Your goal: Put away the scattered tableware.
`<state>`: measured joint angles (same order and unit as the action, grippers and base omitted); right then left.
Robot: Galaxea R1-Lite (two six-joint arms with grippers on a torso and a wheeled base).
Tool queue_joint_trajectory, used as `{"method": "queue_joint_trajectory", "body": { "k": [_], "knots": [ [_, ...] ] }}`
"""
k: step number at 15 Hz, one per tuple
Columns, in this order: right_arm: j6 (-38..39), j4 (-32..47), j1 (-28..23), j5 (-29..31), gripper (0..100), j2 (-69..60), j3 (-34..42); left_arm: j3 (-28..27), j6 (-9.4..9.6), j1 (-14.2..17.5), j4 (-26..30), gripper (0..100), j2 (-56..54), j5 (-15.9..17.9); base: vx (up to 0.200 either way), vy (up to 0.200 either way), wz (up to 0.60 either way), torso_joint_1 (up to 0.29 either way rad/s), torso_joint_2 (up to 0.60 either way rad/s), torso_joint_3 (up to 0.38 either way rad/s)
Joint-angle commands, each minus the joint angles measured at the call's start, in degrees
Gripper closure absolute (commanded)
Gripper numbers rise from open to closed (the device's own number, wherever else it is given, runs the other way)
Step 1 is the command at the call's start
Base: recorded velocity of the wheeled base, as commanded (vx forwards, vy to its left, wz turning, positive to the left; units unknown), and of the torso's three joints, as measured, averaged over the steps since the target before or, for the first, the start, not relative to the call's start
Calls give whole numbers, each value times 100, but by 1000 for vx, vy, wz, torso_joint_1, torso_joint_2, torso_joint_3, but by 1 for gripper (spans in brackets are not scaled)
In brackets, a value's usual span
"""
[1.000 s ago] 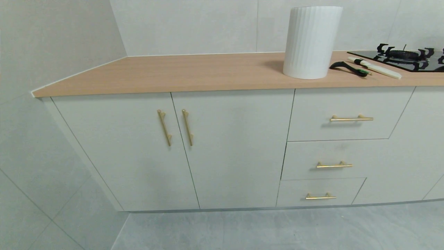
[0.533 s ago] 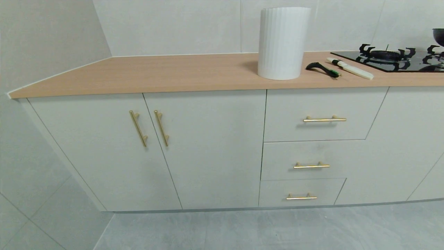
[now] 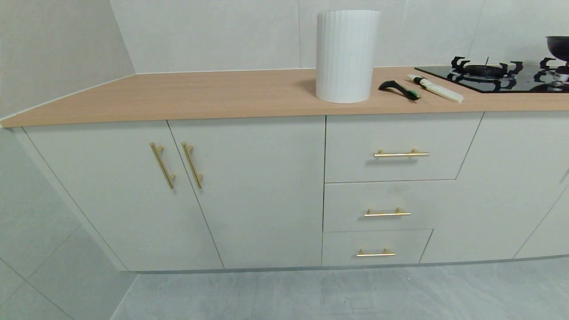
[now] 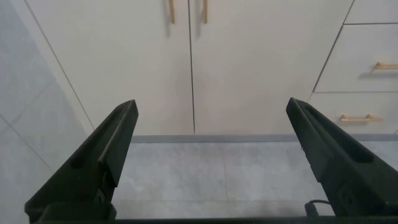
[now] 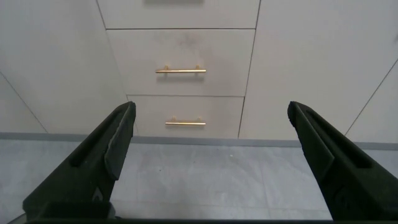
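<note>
Swung head view rightward since a second ago; moved nothing on countertop (image 3: pixel 200 95). Found black-green utensil (image 3: pixel 398 89) and pale utensil (image 3: pixel 435 88) lying flat just right of white ribbed holder (image 3: pixel 345 55), near stove (image 3: pixel 511 83), with long axes slanting back-left to front-right. Held left gripper (image 4: pixel 211 107) and right gripper (image 5: pixel 211 109) spread wide, empty.

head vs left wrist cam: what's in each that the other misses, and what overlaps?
Head, not left wrist: the countertop with the white ribbed container, a dark-handled utensil, a white utensil, the stove, and the top drawer's handle. Left wrist, not head: the left tool, open, facing the cabinet base. Both: the double cabinet doors, the two lower drawers, the grey floor.
</note>
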<state>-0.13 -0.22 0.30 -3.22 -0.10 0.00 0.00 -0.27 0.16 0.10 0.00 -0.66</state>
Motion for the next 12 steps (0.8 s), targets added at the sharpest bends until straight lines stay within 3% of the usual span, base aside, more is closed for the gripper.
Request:
{"method": "queue_joint_trajectory", "body": {
  "k": [1, 3, 9, 12],
  "knots": [
    [-4, -4, 5, -3, 0, 10, 0, 0, 0, 2, -1, 0, 9, -4, 0, 0, 0, 0, 0, 0],
    [-4, -4, 5, -3, 0, 10, 0, 0, 0, 2, -1, 0, 9, -4, 0, 0, 0, 0, 0, 0],
    [-4, -4, -4, -3, 0, 10, 0, 0, 0, 2, -1, 0, 9, -4, 200, 0, 0, 0, 5, -2],
    [5, -4, 5, -3, 0, 10, 0, 0, 0, 2, -1, 0, 9, -4, 0, 0, 0, 0, 0, 0]
  ]
}}
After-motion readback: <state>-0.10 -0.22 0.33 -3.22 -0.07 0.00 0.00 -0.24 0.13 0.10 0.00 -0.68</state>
